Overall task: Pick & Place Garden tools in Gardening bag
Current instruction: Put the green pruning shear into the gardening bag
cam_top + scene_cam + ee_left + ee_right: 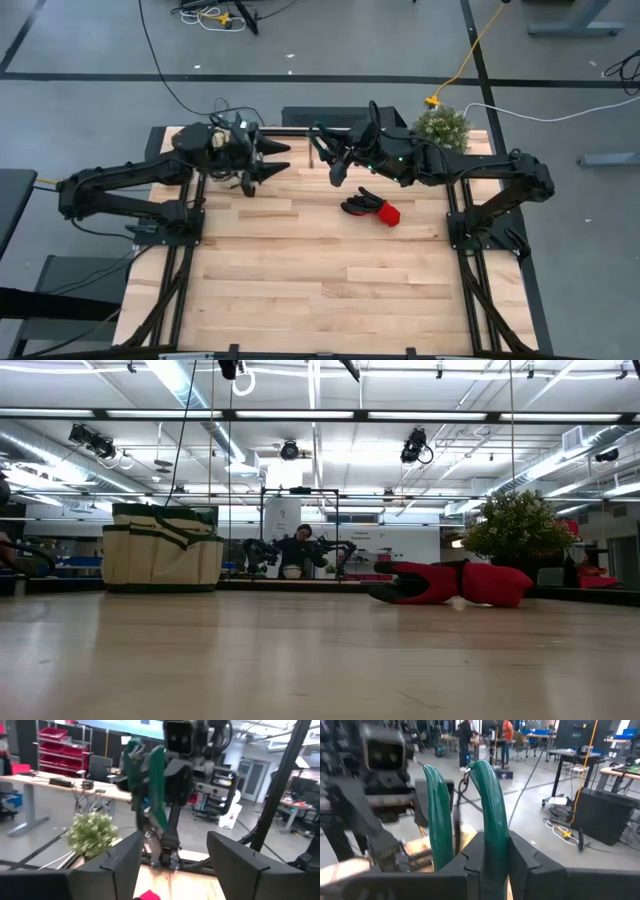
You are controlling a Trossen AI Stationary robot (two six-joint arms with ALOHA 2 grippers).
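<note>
The right gripper (335, 170) has its jaws clamped on green-handled garden shears (490, 795), held roughly upright. At their 9 o'clock is the left gripper (277, 160), jaws apart, the arm probably nearer the beige fabric gardening bag (160, 550).

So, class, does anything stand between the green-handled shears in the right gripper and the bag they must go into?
Yes. The left gripper, open, hangs between the right gripper, shut on the shears, and the bag beneath the left arm. The gloves lie off to one side, out of the way.
</note>
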